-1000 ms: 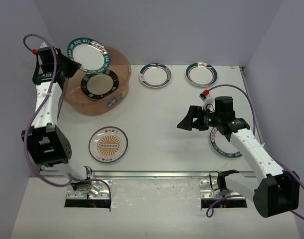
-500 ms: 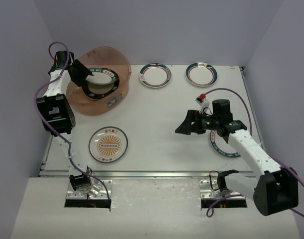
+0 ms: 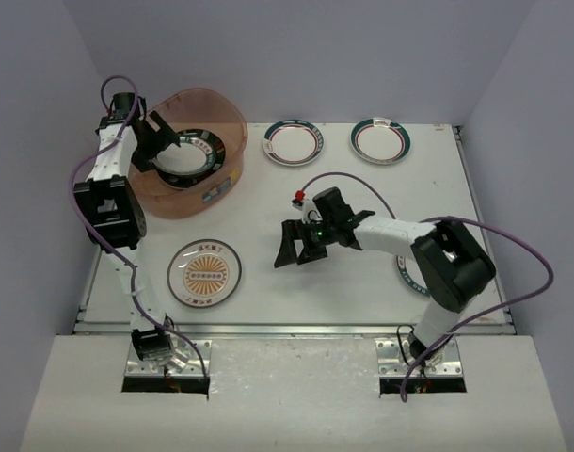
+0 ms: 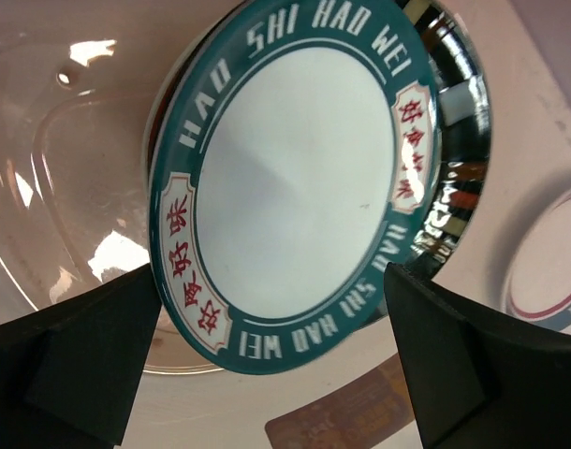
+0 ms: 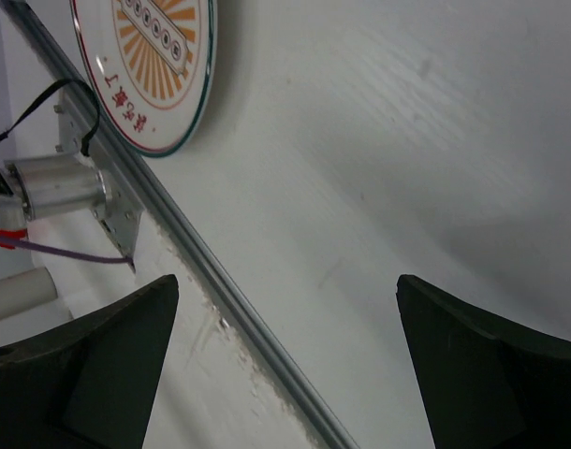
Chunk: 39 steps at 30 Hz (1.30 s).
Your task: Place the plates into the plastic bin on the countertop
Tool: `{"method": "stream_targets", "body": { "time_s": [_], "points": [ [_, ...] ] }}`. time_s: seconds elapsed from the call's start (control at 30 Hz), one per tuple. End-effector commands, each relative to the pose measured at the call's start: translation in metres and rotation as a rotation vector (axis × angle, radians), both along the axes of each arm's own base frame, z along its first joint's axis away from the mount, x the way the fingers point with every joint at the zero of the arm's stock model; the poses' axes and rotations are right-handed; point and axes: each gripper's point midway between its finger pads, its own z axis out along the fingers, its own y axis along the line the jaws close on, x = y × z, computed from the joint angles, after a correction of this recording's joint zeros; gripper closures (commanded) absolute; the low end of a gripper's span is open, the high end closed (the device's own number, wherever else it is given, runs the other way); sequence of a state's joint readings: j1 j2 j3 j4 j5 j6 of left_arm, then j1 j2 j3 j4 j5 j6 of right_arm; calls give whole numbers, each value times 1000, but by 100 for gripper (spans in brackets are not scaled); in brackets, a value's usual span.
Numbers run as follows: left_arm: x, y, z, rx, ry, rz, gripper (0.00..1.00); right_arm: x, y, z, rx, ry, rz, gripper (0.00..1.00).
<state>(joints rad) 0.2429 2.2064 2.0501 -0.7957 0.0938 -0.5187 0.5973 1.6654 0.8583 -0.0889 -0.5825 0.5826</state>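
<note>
In the top view, my left gripper (image 3: 160, 141) hangs open over the pinkish plastic bin (image 3: 232, 118). The left wrist view shows a teal-lettered plate (image 4: 295, 178) lying tilted on a black-gold plate (image 4: 459, 159) inside the bin (image 4: 42, 196). Its near edge sits between my left gripper's (image 4: 271, 269) wide-apart fingers. My right gripper (image 3: 292, 247) is open and holds nothing above the countertop (image 3: 343, 188), right of the orange sunburst plate (image 3: 204, 273). That plate (image 5: 145, 65) also appears in the right wrist view, ahead of the gripper (image 5: 287, 281).
Two teal-and-red rimmed plates (image 3: 293, 141) (image 3: 380, 139) lie at the back of the countertop. Another teal-lettered plate (image 3: 409, 275) is partly hidden under my right arm. A metal rail (image 5: 220, 281) runs along the front edge. Grey walls enclose the table.
My left gripper lowered the teal-lettered plate into the bin and opened, leaving it on the black-gold plate. My right arm swung left across the countertop toward the sunburst plate, staying open.
</note>
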Motion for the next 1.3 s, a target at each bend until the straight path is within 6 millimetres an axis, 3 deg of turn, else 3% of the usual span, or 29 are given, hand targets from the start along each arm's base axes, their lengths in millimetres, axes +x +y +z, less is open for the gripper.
{"method": "stream_targets", "body": {
  "time_s": [0.0, 0.07, 0.13, 0.27, 0.43, 0.5, 0.6, 0.67, 0.73, 0.8, 0.87, 0.9, 1.07, 1.2, 1.27],
  "points": [
    [-2, -16, -15, 2, 39, -79, 0, 40, 62, 11, 91, -77, -24, 1],
    [0, -23, -25, -1, 64, -105, 0, 50, 83, 12, 98, -86, -41, 1],
    [6, -31, -22, 11, 62, -133, 0, 52, 93, -4, 83, -38, -67, 1],
    [9, -33, -23, 45, 95, -147, 0, 56, 107, -15, 89, -3, -92, 1],
    [2, -16, -2, 134, 94, -85, 0, 45, 127, -26, 131, 74, -37, 1],
    [-5, -6, 23, 190, 59, -31, 0, 45, 136, -32, 155, 105, -26, 1],
    [-20, 2, 86, 247, -60, 29, 0, 43, 151, -39, 170, 144, -7, 2],
    [-31, 3, 103, 264, -90, 50, 0, 42, 155, -49, 155, 163, -6, 5],
    [-55, -3, 156, 270, -214, 61, 0, 37, 166, -55, 146, 169, 12, 14],
    [-77, -16, 169, 244, -304, 42, 0, 32, 171, -71, 124, 192, 9, 24],
    [-109, -38, 217, 204, -476, -8, 0, 31, 172, -78, 123, 198, 2, 42],
    [-122, -50, 226, 183, -550, -45, 0, 29, 170, -83, 119, 209, -7, 53],
    [-176, -82, 228, 147, -717, -158, 0, 24, 157, -85, 120, 194, -33, 99],
    [-196, -115, 195, 45, -677, -316, 0, 28, 130, -56, 186, 149, -68, 100],
    [-208, -146, 189, -25, -692, -436, 0, 34, 95, -21, 244, 98, -115, 100]
  ]
}}
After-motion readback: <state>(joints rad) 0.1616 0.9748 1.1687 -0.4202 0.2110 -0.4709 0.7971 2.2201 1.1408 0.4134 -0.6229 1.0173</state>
